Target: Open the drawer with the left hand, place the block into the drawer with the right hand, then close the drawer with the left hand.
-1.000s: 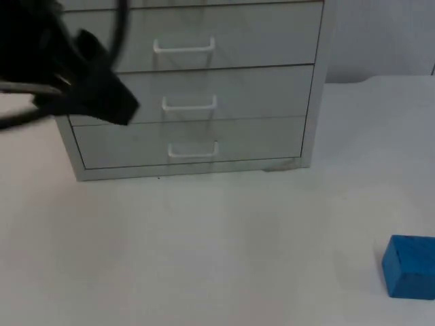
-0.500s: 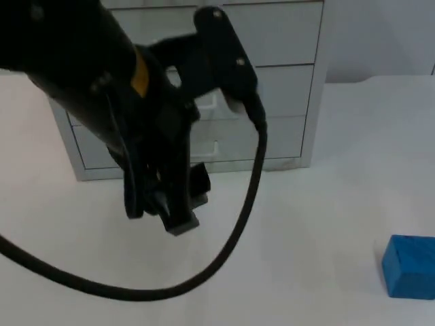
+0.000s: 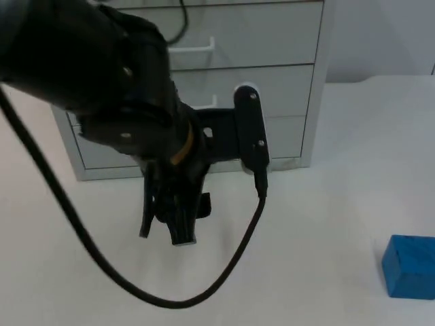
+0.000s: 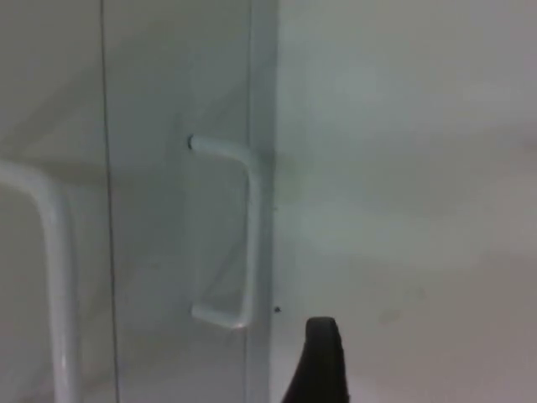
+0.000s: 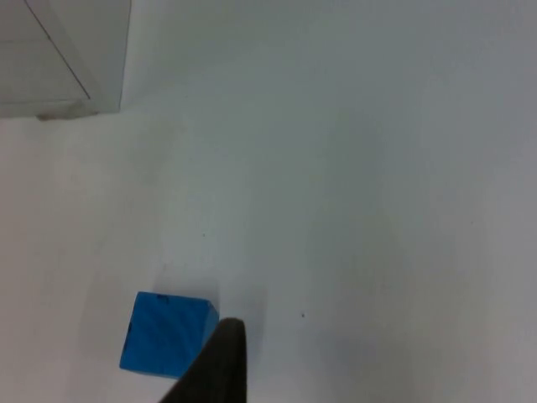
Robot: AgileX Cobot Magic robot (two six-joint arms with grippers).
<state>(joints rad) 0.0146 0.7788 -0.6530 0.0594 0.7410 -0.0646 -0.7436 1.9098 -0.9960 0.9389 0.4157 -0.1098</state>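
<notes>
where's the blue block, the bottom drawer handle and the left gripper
blue block (image 3: 409, 266), top view, front face
bottom drawer handle (image 4: 248, 235), left wrist view, its bar
left gripper (image 3: 170, 224), top view, between the fingertips

The drawer cabinet (image 4: 151, 252) front faces the camera, pale grey, with a thin dark seam running between two drawer fronts. A white bar handle (image 4: 239, 235) stands out from the front of one drawer, next to the cabinet's edge. Part of a second white handle (image 4: 50, 252) shows on the neighbouring drawer front. Beyond the cabinet's edge lies the white table (image 4: 403, 210). One black fingertip (image 4: 319, 361) of the left gripper stands near the first handle, not touching it.
</notes>
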